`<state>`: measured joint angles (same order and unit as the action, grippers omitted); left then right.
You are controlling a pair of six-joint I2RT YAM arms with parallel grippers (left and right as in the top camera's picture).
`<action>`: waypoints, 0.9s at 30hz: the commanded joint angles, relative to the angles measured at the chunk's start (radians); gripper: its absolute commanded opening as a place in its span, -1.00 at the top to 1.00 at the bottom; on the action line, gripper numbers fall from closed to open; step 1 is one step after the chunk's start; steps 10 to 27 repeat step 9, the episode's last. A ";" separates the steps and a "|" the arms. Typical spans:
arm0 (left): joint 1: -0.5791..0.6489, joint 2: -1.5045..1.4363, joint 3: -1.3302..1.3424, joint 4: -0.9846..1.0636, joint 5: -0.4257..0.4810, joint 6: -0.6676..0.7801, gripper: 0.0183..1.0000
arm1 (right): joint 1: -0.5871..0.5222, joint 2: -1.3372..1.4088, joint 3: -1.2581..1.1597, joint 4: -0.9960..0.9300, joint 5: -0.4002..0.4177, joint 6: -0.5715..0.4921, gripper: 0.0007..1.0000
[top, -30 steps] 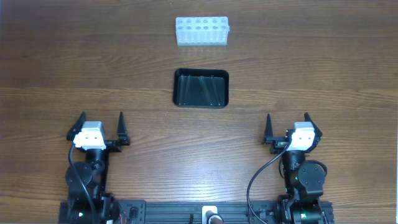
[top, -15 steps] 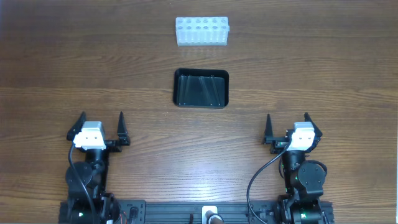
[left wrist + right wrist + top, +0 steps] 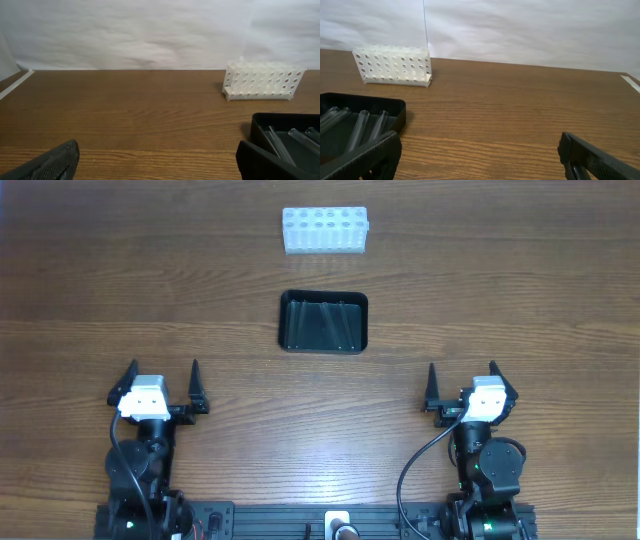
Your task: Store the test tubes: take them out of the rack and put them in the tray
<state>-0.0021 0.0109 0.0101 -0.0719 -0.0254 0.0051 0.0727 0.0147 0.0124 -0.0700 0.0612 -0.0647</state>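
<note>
Looking down from the top view, the white rack stands at the far side of the table, with the black tray just in front of it and apart from it. Several clear test tubes lie flat inside the tray. The left gripper and right gripper sit low near their bases, well away from both, each with its fingers spread wide and holding nothing.

From the left wrist view, the rack shows rows of side holes, and the tray's near wall has tubes resting behind it.

From the right wrist view, the tray holds about four tubes lying side by side, with the rack beyond it.

Most of the job looks done, since tubes are already stored in the tray. Whether any remain in the rack is hard to tell; its top holes look empty from above. If one is left, it needs lifting out and laying beside the others.
</note>
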 commanded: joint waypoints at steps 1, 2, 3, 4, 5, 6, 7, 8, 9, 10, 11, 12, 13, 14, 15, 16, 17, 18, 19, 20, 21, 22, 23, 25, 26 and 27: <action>0.006 -0.008 -0.004 -0.001 0.010 0.014 -1.00 | 0.000 -0.010 -0.007 -0.002 -0.012 -0.004 -0.99; 0.006 -0.008 -0.004 -0.001 0.010 0.014 -1.00 | 0.000 -0.010 -0.007 -0.002 -0.012 -0.004 -0.99; 0.006 -0.008 -0.005 -0.001 0.010 0.014 -1.00 | 0.000 -0.010 -0.007 -0.002 -0.012 -0.004 -0.98; 0.006 -0.008 -0.004 -0.001 0.010 0.014 -1.00 | 0.000 -0.010 -0.007 -0.002 -0.012 -0.004 -0.98; 0.006 -0.008 -0.005 -0.001 0.010 0.014 -1.00 | 0.000 -0.010 -0.007 -0.002 -0.012 -0.004 -0.98; 0.006 -0.008 -0.005 -0.001 0.010 0.014 -1.00 | 0.000 -0.010 -0.007 -0.002 -0.012 -0.004 -0.98; 0.006 -0.008 -0.005 -0.001 0.010 0.014 -1.00 | 0.000 -0.010 -0.007 -0.002 -0.012 -0.004 -0.98; 0.006 -0.008 -0.005 -0.001 0.010 0.014 -1.00 | 0.000 -0.010 -0.007 -0.002 -0.012 -0.004 -0.97; 0.006 -0.008 -0.004 -0.001 0.010 0.014 -1.00 | 0.000 -0.010 -0.007 -0.002 -0.012 -0.004 -0.99; 0.006 -0.008 -0.004 -0.001 0.010 0.014 -1.00 | 0.000 -0.010 -0.007 -0.002 -0.012 -0.004 -0.99; 0.006 -0.008 -0.004 -0.001 0.010 0.014 -1.00 | 0.000 -0.010 -0.007 -0.002 -0.012 -0.004 -0.99; 0.006 -0.008 -0.004 -0.001 0.010 0.014 -1.00 | 0.000 -0.010 -0.007 -0.002 -0.012 -0.004 -0.99; 0.006 -0.008 -0.004 -0.001 0.010 0.014 -1.00 | 0.000 -0.010 -0.007 -0.002 -0.012 -0.004 -0.99; 0.006 -0.008 -0.004 -0.001 0.010 0.014 -1.00 | 0.000 -0.010 -0.007 -0.002 -0.012 -0.004 -0.99; 0.006 -0.008 -0.004 -0.001 0.010 0.014 -1.00 | 0.000 -0.010 -0.007 -0.002 -0.012 -0.004 -0.99; 0.006 -0.008 -0.004 -0.001 0.010 0.014 -1.00 | 0.000 -0.010 -0.007 -0.002 -0.012 -0.004 -0.99; 0.006 -0.008 -0.004 -0.001 0.010 0.014 -1.00 | 0.000 -0.010 -0.007 -0.002 -0.012 -0.004 -0.99; 0.006 -0.008 -0.004 -0.001 0.010 0.014 -1.00 | 0.000 -0.010 -0.007 -0.002 -0.012 -0.004 -0.99; 0.006 -0.008 -0.004 -0.001 0.010 0.014 -1.00 | 0.000 -0.010 -0.007 -0.002 -0.012 -0.004 -0.99; 0.006 -0.008 -0.004 -0.001 0.010 0.014 -1.00 | 0.000 -0.010 -0.007 -0.002 -0.012 -0.004 -0.99; 0.006 -0.008 -0.004 -0.001 0.010 0.014 -1.00 | 0.000 -0.010 -0.007 -0.002 -0.012 -0.004 -0.99; 0.006 -0.008 -0.004 -0.001 0.010 0.014 -1.00 | 0.000 -0.010 -0.007 -0.002 -0.012 -0.004 -0.99; 0.006 -0.008 -0.004 -0.001 0.010 0.014 -1.00 | 0.000 -0.010 -0.007 -0.002 -0.012 -0.004 -0.99; 0.006 -0.008 -0.004 -0.001 0.010 0.014 -1.00 | 0.000 -0.010 -0.007 -0.002 -0.012 -0.004 -0.99; 0.006 -0.008 -0.004 -0.001 0.010 0.014 -1.00 | 0.000 -0.010 -0.007 -0.002 -0.012 -0.004 -0.99; 0.006 -0.008 -0.004 -0.001 0.010 0.014 -1.00 | 0.000 -0.010 -0.007 -0.002 -0.012 -0.004 -0.99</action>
